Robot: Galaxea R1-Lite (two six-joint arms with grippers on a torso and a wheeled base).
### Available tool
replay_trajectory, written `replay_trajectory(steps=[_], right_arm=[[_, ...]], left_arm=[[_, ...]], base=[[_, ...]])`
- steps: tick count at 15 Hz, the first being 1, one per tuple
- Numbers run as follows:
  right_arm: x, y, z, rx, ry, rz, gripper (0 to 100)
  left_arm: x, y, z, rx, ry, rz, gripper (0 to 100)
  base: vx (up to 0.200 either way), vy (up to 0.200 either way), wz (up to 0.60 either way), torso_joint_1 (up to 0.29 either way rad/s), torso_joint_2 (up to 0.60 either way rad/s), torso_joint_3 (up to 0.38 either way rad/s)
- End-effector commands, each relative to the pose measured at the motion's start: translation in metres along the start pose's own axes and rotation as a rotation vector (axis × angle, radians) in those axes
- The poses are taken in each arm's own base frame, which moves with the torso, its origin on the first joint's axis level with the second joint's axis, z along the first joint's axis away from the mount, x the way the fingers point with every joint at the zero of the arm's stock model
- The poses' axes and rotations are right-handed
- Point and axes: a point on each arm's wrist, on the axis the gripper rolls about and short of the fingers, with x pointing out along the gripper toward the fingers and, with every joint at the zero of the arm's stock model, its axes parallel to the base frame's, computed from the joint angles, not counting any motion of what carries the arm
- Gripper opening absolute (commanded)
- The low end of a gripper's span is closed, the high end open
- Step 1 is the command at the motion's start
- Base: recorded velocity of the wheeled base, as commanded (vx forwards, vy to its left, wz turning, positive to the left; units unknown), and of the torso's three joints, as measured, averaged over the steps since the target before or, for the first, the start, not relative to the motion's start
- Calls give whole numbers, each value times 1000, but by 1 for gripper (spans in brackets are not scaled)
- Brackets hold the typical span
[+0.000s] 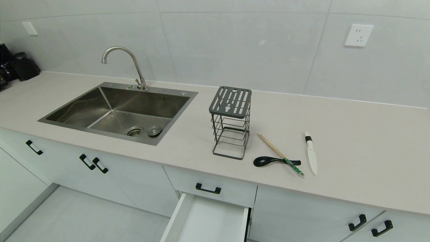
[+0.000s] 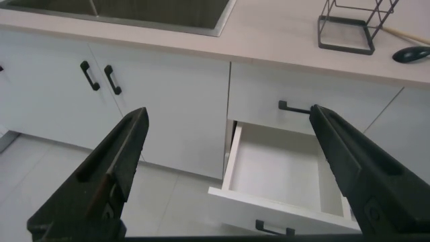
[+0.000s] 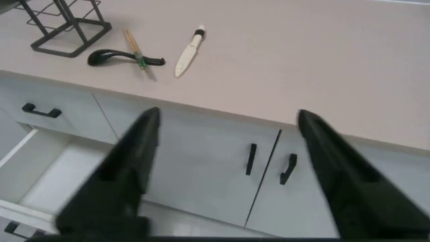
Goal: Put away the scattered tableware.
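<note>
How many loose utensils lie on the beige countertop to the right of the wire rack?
3: a glossy black spoon nearest the dark wire rack, wooden green-tipped chopsticks crossing its handle (counted as one set), and a white knife farthest right. None looks hidden.

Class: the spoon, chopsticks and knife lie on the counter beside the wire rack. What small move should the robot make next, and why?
Probably move the right gripper forward and down toward the knife. The gripper hangs open higher than the counter top, holding nothing. The knife lies alone on that side, while the chopsticks cross the spoon handle.
</note>
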Motion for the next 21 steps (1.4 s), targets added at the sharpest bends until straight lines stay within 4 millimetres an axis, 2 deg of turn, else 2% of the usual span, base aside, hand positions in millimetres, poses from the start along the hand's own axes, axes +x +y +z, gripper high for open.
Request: replay_trajectory(steps=[1,2,3,4,6,7,11,15,17,19,20,21], right_arm=[[0,0,0,-3,-1,1,100],[0,0,0,-4,-4,1,100],[0,0,5,-4,-48,0,100],[-1,0,17,-11,-166,-3,100],[-2,0,22,-52,-221,25,100],[-2,3,24,-68,-198,158,100],[24,3,72,-55,-7,242,100],[46,5,79,-54,99,308,100],[64,8,88,-71,118,343,100],[98,13,95,-82,133,370,100],[109,14,94,-90,145,375,100],[129,18,92,-101,167,413,100]], left_arm=[[0,0,0,1,1,0,100],[0,0,0,0,1,0,100],[0,0,0,1,1,0,100],[0,0,0,0,1,0,100],[0,0,0,1,1,0,100],[0,0,0,0,1,0,100],[0,0,0,0,1,0,100],[0,0,0,0,1,0,100],[0,0,0,1,1,0,100],[0,0,0,0,1,0,100],[0,0,0,0,1,0,100],[0,0,0,1,1,0,100]], base=[[0,0,0,0,0,0],[0,0,0,0,0,0],[0,0,0,0,0,0],[0,0,0,0,0,0],[0,0,0,0,0,0],[0,0,0,0,0,0],[0,0,0,0,0,0],[0,0,0,0,0,0],[0,0,0,0,0,0],[0,0,0,0,0,0],[0,0,0,0,0,0],[0,0,0,0,0,0]])
